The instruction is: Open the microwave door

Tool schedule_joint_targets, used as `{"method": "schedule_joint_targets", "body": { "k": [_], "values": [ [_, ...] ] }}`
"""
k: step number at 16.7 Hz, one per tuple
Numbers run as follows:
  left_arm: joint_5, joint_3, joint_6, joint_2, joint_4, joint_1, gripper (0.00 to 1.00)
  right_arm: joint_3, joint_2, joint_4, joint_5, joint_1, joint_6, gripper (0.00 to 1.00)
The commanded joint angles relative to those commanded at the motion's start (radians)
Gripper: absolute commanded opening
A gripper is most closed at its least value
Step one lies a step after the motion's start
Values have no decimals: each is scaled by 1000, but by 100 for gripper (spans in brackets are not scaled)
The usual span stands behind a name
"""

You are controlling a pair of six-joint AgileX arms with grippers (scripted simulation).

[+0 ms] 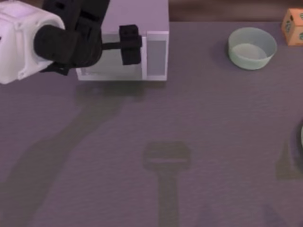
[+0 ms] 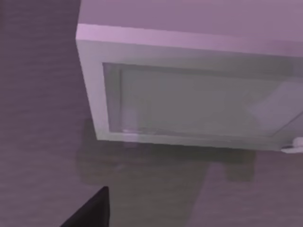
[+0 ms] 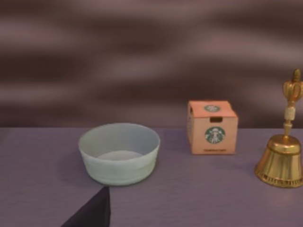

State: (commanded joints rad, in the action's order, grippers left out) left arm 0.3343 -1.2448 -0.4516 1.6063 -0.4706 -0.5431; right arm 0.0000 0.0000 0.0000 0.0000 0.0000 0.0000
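Observation:
The microwave point(image 1: 137, 14) stands at the back of the table, left of centre. Its door point(image 1: 106, 66) lies flat against the front, beside the narrow control panel point(image 1: 157, 54). My left gripper point(image 1: 134, 44) hovers open in front of the door near its control-panel side, touching nothing. In the left wrist view the door point(image 2: 189, 101) takes up the upper right with its greyish window, and one dark fingertip point(image 2: 94, 213) shows near the picture's edge. My right gripper is outside the top view; one of its fingertips point(image 3: 94, 213) shows, open and holding nothing.
A pale green bowl point(image 1: 252, 47) sits at the back right, with an orange coffee box point(image 1: 293, 26) beyond it at the edge. The right wrist view shows the bowl point(image 3: 119, 153), the box point(image 3: 212, 126) and a gold bell point(image 3: 284, 161).

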Motion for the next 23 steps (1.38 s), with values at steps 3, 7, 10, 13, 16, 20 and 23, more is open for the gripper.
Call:
{"method": "schedule_joint_targets", "body": {
  "k": [3, 7, 10, 13, 16, 20, 23],
  "values": [
    [41, -164, -61, 189, -55, -69, 100, 0, 0, 0, 0, 0, 0, 100],
    [70, -288, -107, 327, -91, -120, 100, 0, 0, 0, 0, 0, 0, 100],
    [72, -296, -110, 336, -93, -123, 100, 0, 0, 0, 0, 0, 0, 100],
    [70, -294, -107, 337, -88, -118, 100, 0, 0, 0, 0, 0, 0, 100],
    [56, -322, -86, 411, -31, -97, 100, 0, 0, 0, 0, 0, 0, 100],
    [31, -362, -49, 541, 67, -57, 100, 0, 0, 0, 0, 0, 0, 100],
    [29, -365, -46, 549, 75, -53, 100, 0, 0, 0, 0, 0, 0, 100]
  ]
}}
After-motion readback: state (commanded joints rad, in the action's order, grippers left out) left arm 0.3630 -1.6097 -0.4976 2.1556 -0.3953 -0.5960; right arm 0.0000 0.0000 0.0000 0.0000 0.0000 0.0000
